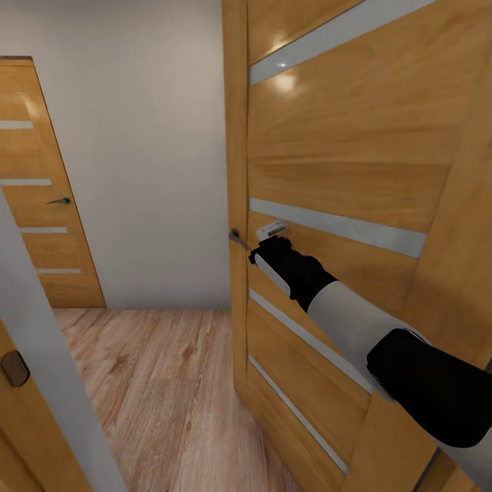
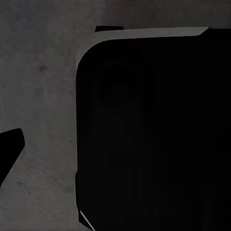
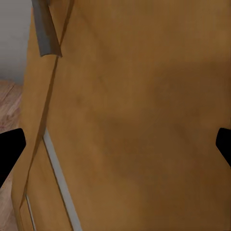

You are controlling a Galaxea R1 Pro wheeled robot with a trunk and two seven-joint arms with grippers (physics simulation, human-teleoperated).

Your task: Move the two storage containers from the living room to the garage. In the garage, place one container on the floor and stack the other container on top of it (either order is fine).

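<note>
Head view. Tall honey-coloured wooden door with pale grey horizontal inlay strips (image 1: 355, 164), standing ajar across the right half of the picture. Small dark metal lever handle (image 1: 238, 238) at the door's edge, just left of centre. Right gripper (image 1: 268, 240), black with a white tip, at the end of a black-and-pale-grey arm (image 1: 355, 321) reaching in from 4 o'clock, pressed close to the door face just beside the handle; contact likely, not certain. Second door of the same wood and strip pattern (image 1: 41, 205) at 9 o'clock, shut, with its own dark handle. Plain off-white wall (image 1: 150, 157) between the two doors. Light wood plank floor (image 1: 157, 396) toward 6 o'clock.

Left wrist view. Large black rounded body with a thin pale edge (image 2: 154, 134), seemingly part of the robot itself, over a dark mottled grey surface (image 2: 38, 96). One black fingertip of the left gripper (image 2: 9, 149) at 9 o'clock; no second tip to compare with, so jaw state cannot be told.

Right wrist view. Same wooden door close up, with the grey handle (image 3: 45, 29) toward 11 o'clock. Two black fingertips (image 3: 9, 147) at opposite picture edges: jaws spread wide, nothing between them.

Task progress, judged: orange-red containers nowhere in sight, location unknown; robot in transit at a door, carrying and stacking seemingly yet to be done.
</note>
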